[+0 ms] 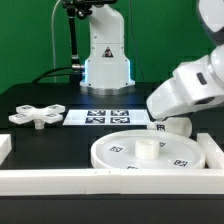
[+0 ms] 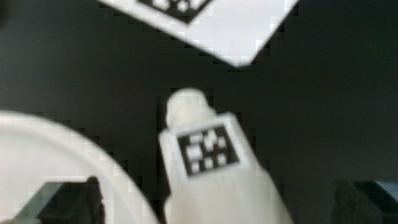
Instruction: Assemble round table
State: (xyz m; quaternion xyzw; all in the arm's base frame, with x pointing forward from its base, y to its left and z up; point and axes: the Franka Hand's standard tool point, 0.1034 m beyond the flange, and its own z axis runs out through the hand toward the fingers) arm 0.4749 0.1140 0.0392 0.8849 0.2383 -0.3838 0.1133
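The white round disc (image 1: 120, 152) with its centre hub (image 1: 147, 150) lies at the front of the table; its rim also shows in the wrist view (image 2: 63, 150). The short white post (image 2: 217, 165) lies on the black table beside the disc, its tag facing up; it also shows in the exterior view (image 1: 176, 127). My gripper (image 2: 217, 205) is open, low over the post, with one finger (image 2: 63, 200) on each side and apart from it. The four-armed cross piece (image 1: 37, 116) lies at the exterior view's left.
The marker board (image 1: 105, 117) lies behind the disc and shows in the wrist view (image 2: 214, 25). Long white rails (image 1: 60, 180) run along the front and the exterior view's right. The robot base (image 1: 105, 60) stands at the back.
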